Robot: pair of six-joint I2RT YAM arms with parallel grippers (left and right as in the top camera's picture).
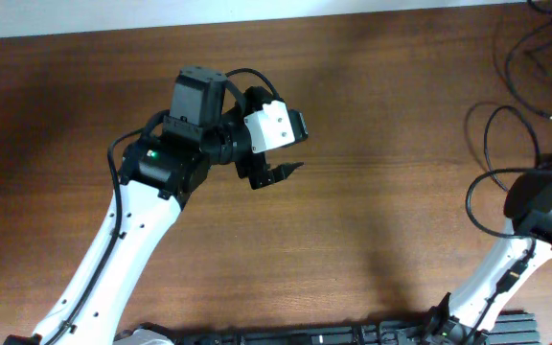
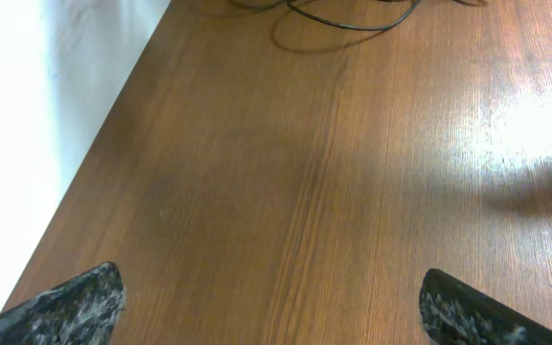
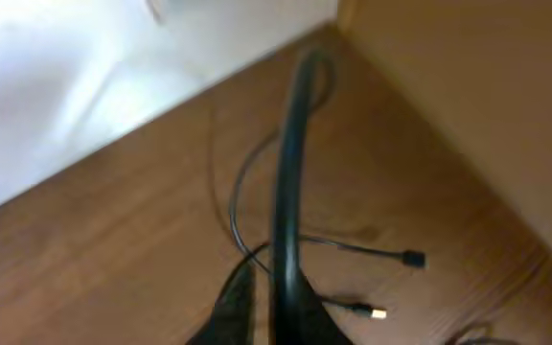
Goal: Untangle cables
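Left pincer spread wide; right pincer down among the cables.
We see the left gripper (image 2: 271, 283) hanging over the table (image 1: 372, 115) with its jaws fully apart and nothing between them. The right gripper (image 3: 271, 280) sits narrow astride a blurred black cord (image 3: 290, 163); we cannot tell whether it clamps it. Beyond it, the thin black cables (image 3: 405, 256) lie in loose loops near the table's right edge, with two small plugs lying free.

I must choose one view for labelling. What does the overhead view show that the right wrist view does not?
Only overhead: the left arm, the right arm and the left tool over the table. Only right wrist: two plugs close up, one dark, one light-tipped. Both: thin cables lying on the wooden table.
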